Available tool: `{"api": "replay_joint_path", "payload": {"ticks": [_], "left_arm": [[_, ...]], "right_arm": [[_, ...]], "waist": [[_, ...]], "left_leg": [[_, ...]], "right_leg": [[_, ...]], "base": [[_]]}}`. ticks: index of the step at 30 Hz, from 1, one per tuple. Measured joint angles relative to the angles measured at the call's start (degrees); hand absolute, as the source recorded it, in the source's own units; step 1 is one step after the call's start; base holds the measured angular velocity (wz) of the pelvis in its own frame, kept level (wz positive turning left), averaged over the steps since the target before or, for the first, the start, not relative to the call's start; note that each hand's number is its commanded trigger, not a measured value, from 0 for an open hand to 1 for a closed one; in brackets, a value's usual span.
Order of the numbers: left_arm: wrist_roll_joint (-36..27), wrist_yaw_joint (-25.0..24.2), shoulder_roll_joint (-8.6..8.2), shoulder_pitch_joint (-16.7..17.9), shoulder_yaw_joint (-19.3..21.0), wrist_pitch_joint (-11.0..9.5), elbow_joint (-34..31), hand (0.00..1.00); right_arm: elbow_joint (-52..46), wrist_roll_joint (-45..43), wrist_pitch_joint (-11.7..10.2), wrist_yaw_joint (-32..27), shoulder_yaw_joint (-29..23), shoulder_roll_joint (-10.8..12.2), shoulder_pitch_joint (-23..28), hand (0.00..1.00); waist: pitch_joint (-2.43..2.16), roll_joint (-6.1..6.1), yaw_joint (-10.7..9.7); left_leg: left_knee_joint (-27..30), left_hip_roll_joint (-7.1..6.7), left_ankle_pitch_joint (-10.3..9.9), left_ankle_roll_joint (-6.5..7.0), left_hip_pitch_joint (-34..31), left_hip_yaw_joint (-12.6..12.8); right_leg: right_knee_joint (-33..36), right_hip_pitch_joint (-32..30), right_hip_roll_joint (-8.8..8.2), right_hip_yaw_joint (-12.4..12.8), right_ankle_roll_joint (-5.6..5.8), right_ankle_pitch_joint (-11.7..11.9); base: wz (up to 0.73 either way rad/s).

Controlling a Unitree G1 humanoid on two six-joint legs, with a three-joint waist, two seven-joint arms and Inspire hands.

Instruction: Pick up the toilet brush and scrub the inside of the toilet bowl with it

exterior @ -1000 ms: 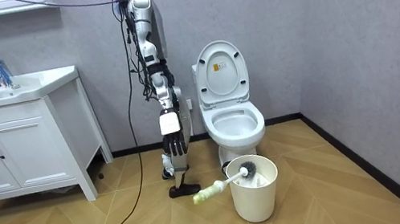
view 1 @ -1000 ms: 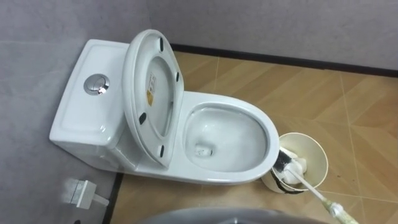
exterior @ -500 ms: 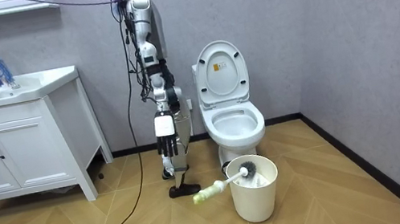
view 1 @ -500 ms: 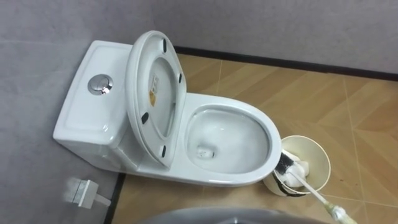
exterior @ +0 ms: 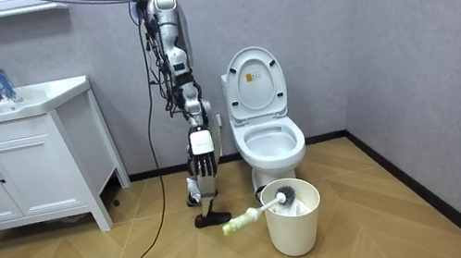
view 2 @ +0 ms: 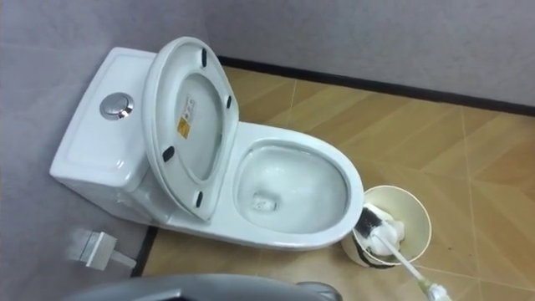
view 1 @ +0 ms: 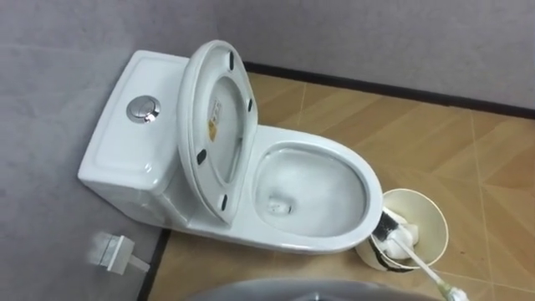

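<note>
Notably, the brush [view 2: 386, 244] was propped in a bucket [view 2: 411, 211] — readily tipped if yanked — the right hand [exterior: 201, 151] held open.

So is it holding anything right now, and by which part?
Nothing. The robot hand seen beside the toilet hangs open and empty; the brush rests in the bucket, untouched.
</note>
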Motion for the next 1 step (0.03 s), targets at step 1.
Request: {"api": "replay_joint_path", "payload": {"ticks": [1], "left_arm": [[0.0, -0.5, 0.01, -0.3, 0.0, 0.2, 0.0, 0.0]], "right_arm": [[-0.1, -0.4, 0.2, 0.3, 0.6, 0.0, 0.0, 0.0]], "waist": [[0.01, -0.11, 0.0]], "left_leg": [[0.0, 0.0, 0.0, 0.0, 0.0, 0.0]], "right_leg": [[0.0, 0.0, 0.0, 0.0, 0.0, -0.1]], "base": [[0.0]]}}
